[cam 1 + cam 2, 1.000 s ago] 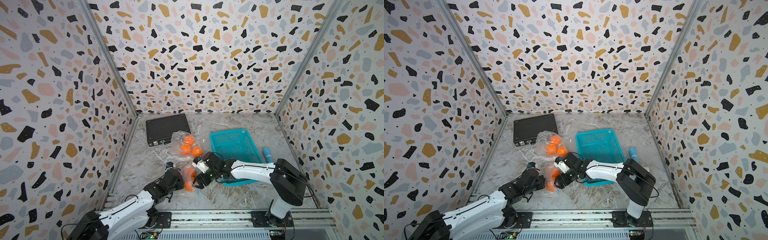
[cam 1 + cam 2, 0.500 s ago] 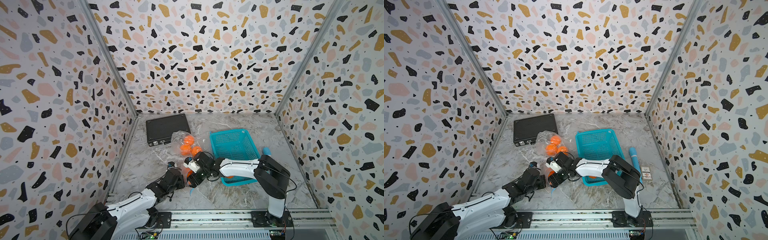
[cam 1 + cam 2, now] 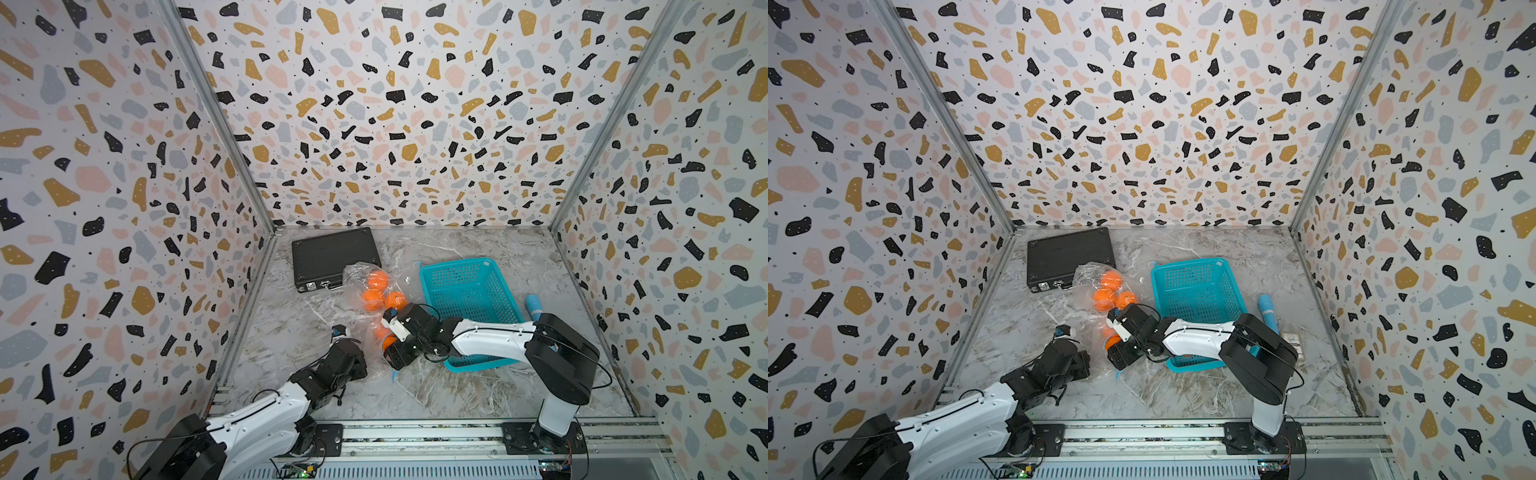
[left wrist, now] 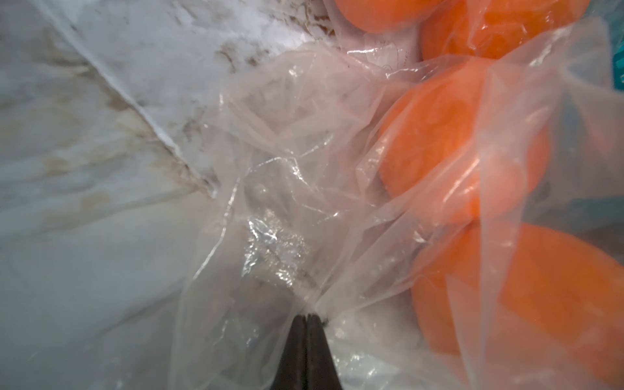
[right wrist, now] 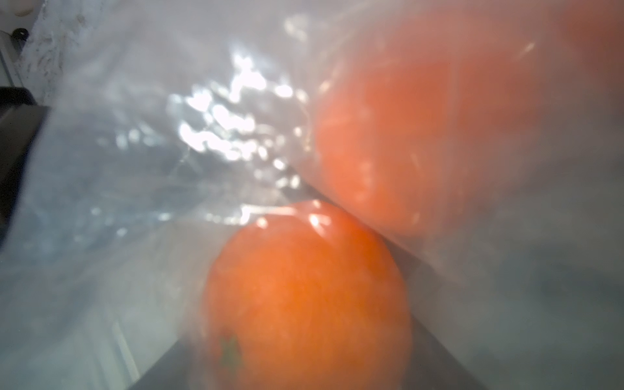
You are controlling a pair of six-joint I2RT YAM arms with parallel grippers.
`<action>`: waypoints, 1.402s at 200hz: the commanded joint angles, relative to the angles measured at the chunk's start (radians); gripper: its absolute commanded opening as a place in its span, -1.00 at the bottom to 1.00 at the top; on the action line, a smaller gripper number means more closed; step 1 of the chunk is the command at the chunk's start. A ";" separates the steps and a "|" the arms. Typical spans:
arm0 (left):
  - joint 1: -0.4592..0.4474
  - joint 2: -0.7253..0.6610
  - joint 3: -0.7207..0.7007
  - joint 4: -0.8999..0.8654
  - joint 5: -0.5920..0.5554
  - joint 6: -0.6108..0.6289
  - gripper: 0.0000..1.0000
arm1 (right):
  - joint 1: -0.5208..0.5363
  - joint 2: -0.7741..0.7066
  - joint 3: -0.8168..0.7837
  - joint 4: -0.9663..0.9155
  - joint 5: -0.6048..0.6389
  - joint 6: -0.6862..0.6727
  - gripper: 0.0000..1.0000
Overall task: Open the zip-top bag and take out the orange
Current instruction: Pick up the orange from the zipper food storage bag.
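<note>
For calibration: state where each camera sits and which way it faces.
Both top views: high in front, looking down on the table; left arm, right arm show.
Left wrist: low, facing the bag; left gripper, shut, pinches it.
Right wrist: against the bag, facing an orange; right gripper flanks it.
Shared: bag, oranges.

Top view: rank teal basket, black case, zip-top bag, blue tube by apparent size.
1. teal basket, though partly hidden.
2-3. black case and zip-top bag: they look alike, and the bag's clear outline is hard to trace, so unranked.
4. blue tube, partly hidden.
</note>
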 commanded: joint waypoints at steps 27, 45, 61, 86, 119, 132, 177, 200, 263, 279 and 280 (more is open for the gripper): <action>0.007 -0.034 0.010 -0.112 -0.067 -0.009 -1.00 | -0.017 -0.099 -0.001 -0.053 -0.001 0.018 0.73; 0.013 -0.060 0.018 -0.144 -0.077 -0.004 -1.00 | -0.020 -0.133 0.006 -0.095 0.059 0.013 0.75; 0.015 -0.070 0.007 -0.126 -0.066 -0.002 -1.00 | -0.032 -0.138 0.004 -0.086 0.072 0.007 0.75; 0.015 -0.054 0.008 -0.113 -0.050 0.004 -1.00 | -0.037 -0.057 0.072 -0.099 0.028 0.001 0.62; 0.015 -0.001 0.007 -0.051 -0.008 0.011 -1.00 | -0.033 0.016 0.111 -0.065 -0.037 0.007 0.56; 0.015 0.034 0.009 -0.025 0.004 0.014 -1.00 | -0.025 0.028 0.119 -0.058 -0.066 0.005 0.57; 0.014 0.140 0.027 0.046 0.033 0.015 -1.00 | -0.002 0.097 0.134 -0.070 -0.128 0.021 0.64; 0.015 0.153 0.025 0.058 0.030 0.014 -1.00 | 0.004 0.132 0.133 -0.090 -0.102 0.015 0.62; 0.015 0.106 0.025 -0.012 -0.021 0.015 -1.00 | 0.004 0.047 0.135 -0.144 -0.045 -0.003 0.24; 0.017 0.093 0.022 -0.028 -0.033 0.010 -1.00 | 0.001 -0.025 0.110 -0.172 0.013 -0.005 0.22; 0.018 0.091 0.021 -0.029 -0.033 0.010 -1.00 | 0.001 -0.029 0.108 -0.172 0.015 -0.005 0.22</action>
